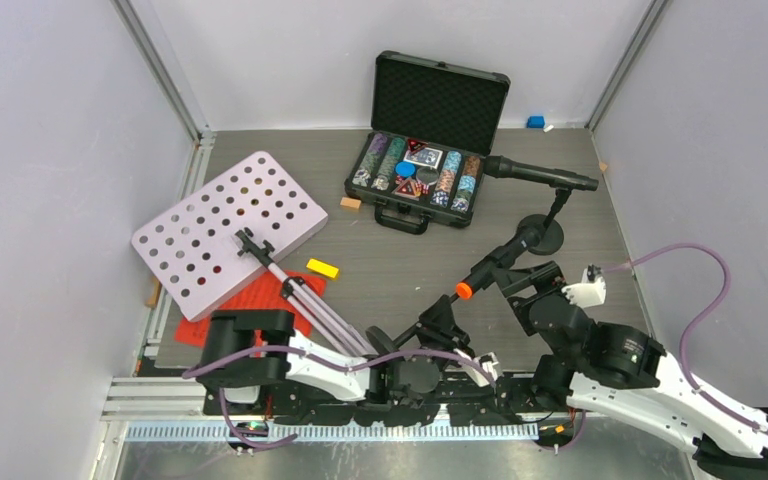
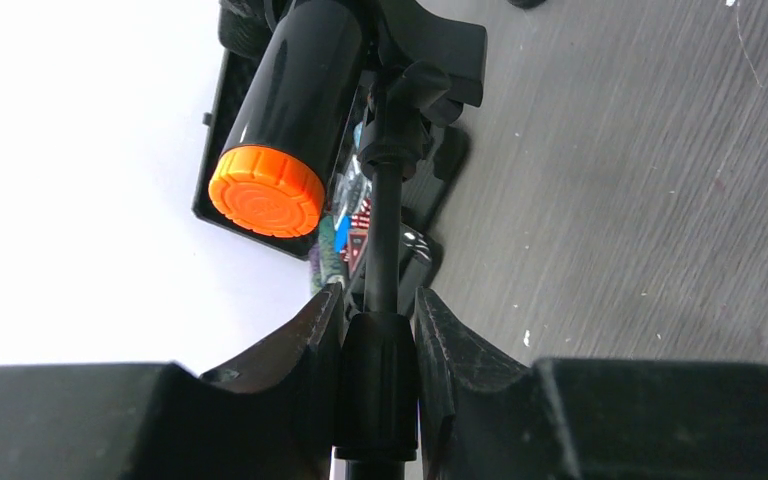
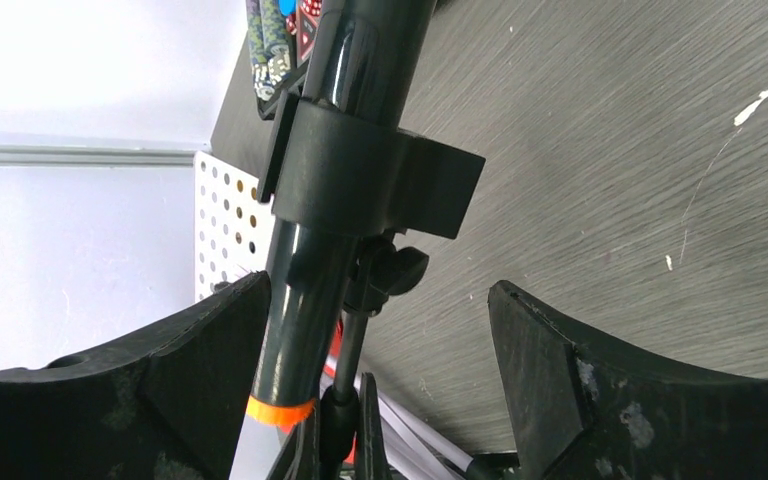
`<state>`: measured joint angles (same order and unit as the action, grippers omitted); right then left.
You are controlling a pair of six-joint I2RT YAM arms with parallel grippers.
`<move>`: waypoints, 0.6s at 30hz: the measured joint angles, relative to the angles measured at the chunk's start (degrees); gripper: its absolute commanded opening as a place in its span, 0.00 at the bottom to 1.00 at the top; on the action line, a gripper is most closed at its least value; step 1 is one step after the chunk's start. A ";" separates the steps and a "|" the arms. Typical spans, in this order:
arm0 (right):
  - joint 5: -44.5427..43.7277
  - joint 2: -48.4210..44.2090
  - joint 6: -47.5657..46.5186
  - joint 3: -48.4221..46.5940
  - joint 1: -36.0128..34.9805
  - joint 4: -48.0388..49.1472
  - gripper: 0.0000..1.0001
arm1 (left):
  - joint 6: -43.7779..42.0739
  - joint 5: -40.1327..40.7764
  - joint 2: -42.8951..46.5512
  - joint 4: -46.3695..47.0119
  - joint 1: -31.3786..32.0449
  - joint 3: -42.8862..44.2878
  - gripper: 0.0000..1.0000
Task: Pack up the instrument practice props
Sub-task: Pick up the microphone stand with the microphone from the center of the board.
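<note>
i had the left claw point(image 2: 378, 312) clamped on the thin black stand pole point(image 2: 384, 225), i judged to steady the black orange-capped microphone point(image 2: 295, 90) well above the grey surface point(image 2: 640, 200). the right claw point(image 3: 378, 300) stood apart, straddling the microphone's barrel beside its clip point(image 3: 360, 170); both arms crouched low, wrists meeting near the front edge.

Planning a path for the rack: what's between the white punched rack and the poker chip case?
In the top view, one small tan block lies between the rack and the case, close to the case's corner; the rest is bare table.
</note>
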<state>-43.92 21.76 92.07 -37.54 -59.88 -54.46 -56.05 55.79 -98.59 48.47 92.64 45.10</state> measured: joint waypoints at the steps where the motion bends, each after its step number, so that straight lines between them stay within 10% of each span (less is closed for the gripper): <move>1: -0.44 -0.59 0.04 0.00 0.00 -0.31 0.85 | -1.57 0.35 -0.79 2.19 0.35 -0.02 0.00; 18: -3.52 -1.66 -3.78 -2.01 -0.07 -3.98 0.85 | -19.93 3.87 -9.53 22.40 5.55 -0.04 0.00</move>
<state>-47.44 20.10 88.29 -39.55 -59.94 -58.43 -75.99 59.66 -108.12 70.87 98.19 45.06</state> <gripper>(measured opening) 0.854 0.304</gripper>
